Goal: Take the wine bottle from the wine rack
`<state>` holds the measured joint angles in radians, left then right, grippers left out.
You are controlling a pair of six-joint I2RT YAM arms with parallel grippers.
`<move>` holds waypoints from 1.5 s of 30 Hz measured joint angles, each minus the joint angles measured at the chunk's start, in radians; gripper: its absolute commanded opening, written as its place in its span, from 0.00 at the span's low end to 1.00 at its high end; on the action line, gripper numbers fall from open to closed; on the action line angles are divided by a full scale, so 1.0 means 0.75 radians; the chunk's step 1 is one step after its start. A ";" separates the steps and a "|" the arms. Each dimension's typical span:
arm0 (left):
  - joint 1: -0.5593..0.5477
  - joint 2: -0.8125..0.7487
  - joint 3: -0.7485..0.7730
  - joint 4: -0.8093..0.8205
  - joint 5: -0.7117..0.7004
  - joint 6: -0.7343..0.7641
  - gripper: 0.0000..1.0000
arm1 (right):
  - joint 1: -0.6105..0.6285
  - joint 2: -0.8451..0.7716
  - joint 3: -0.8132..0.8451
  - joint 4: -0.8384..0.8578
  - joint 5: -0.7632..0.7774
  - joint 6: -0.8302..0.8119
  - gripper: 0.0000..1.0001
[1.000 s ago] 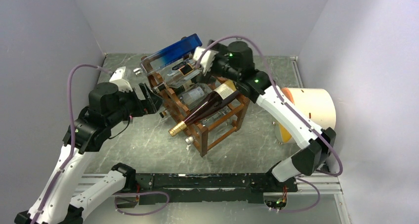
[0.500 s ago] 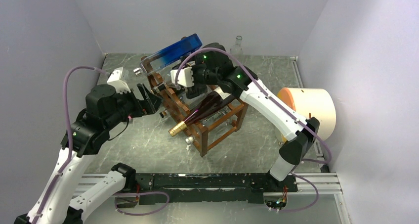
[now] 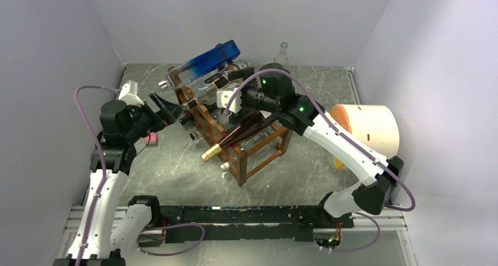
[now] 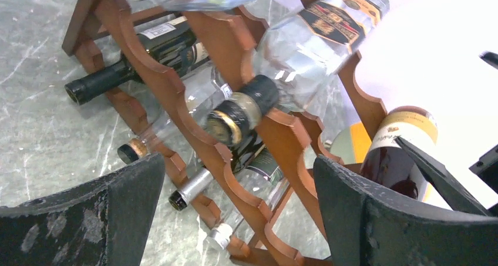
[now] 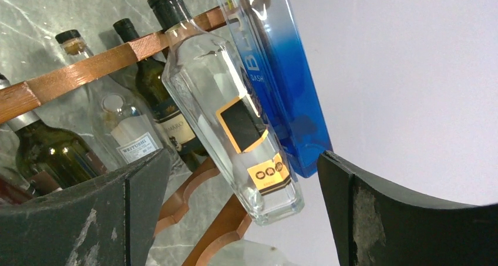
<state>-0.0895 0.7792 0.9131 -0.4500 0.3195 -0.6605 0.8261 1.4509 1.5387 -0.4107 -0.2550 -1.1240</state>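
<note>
Grey marbled table (image 3: 176,166) enclosed by pale walls carries the wine rack (image 3: 241,163), which stands between the two arms.

Left gripper (image 4: 238,163): released, jaws spread wide, nothing between them. It hangs just short of the rack's neck-side end. Directly ahead of it, the black-and-gold capped neck of the clear square bottle (image 5: 235,122) points toward the open jaws, resting in a scallop of the front rail. Below that neck, further bottle necks project from the lower tiers.

Right gripper (image 5: 242,159): released, jaws spread wide, holding nothing. It hangs at the opposite, upper end of the rack. The base of the clear square bottle lies straight ahead of it, framed between the fingers but apart from both. The blue bottle (image 5: 282,84) lies on the top tier, alongside the clear bottle. Below this gripper a dark red bottle (image 3: 244,131) with a gold cap rests tilted across the rack.

All the bottles described above remain on the rack.

Well to the outer side of the right arm lies a cream cylinder (image 3: 370,131). Beyond the right gripper, by the far wall, stands an upright glass bottle (image 3: 283,51).
</note>
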 measured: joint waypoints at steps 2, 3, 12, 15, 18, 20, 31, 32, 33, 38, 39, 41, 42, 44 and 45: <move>0.110 -0.030 -0.106 0.111 0.126 -0.057 0.99 | 0.000 -0.041 -0.042 0.030 -0.003 0.003 1.00; 0.153 -0.040 -0.163 0.176 0.192 -0.091 0.99 | 0.000 -0.055 -0.054 0.040 -0.004 0.004 1.00; 0.247 -0.031 -0.551 0.836 0.506 -0.441 0.88 | 0.000 -0.105 -0.138 0.124 -0.023 0.012 1.00; 0.253 0.033 -0.608 1.050 0.561 -0.551 0.85 | 0.001 -0.106 -0.145 0.125 -0.035 0.010 1.00; 0.257 0.099 -0.627 1.214 0.598 -0.631 0.81 | 0.001 -0.106 -0.145 0.129 -0.040 0.005 1.00; 0.258 0.142 -0.628 1.303 0.618 -0.676 0.77 | 0.001 -0.103 -0.144 0.134 -0.047 0.002 1.00; 0.262 0.281 -0.627 1.442 0.703 -0.749 0.50 | 0.004 -0.057 -0.144 0.187 -0.065 -0.004 1.00; 0.263 0.282 -0.625 1.430 0.705 -0.743 0.47 | 0.006 -0.051 -0.144 0.193 -0.065 -0.004 1.00; 0.263 0.282 -0.622 1.420 0.709 -0.738 0.45 | 0.008 -0.045 -0.143 0.199 -0.065 -0.004 1.00; 0.263 0.289 -0.573 1.363 0.745 -0.708 0.30 | 0.026 -0.016 -0.134 0.213 -0.062 -0.011 1.00; 0.263 0.289 -0.554 1.346 0.748 -0.698 0.27 | 0.032 -0.011 -0.130 0.211 -0.060 -0.018 1.00; 0.264 0.289 -0.504 1.287 0.751 -0.674 0.22 | 0.038 0.000 -0.115 0.206 -0.060 -0.030 1.00; 0.264 0.289 -0.477 1.260 0.751 -0.662 0.21 | 0.041 0.008 -0.102 0.205 -0.059 -0.037 1.00; 0.266 0.288 -0.410 1.207 0.753 -0.636 0.17 | 0.044 0.027 -0.076 0.210 -0.060 -0.052 1.00; 0.266 0.288 -0.384 1.190 0.753 -0.624 0.16 | 0.045 0.033 -0.071 0.213 -0.060 -0.059 1.00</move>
<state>0.1097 0.9955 0.6250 0.4423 0.8845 -1.1286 0.8597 1.4754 1.4857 -0.2512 -0.2996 -1.1683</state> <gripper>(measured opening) 0.367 0.997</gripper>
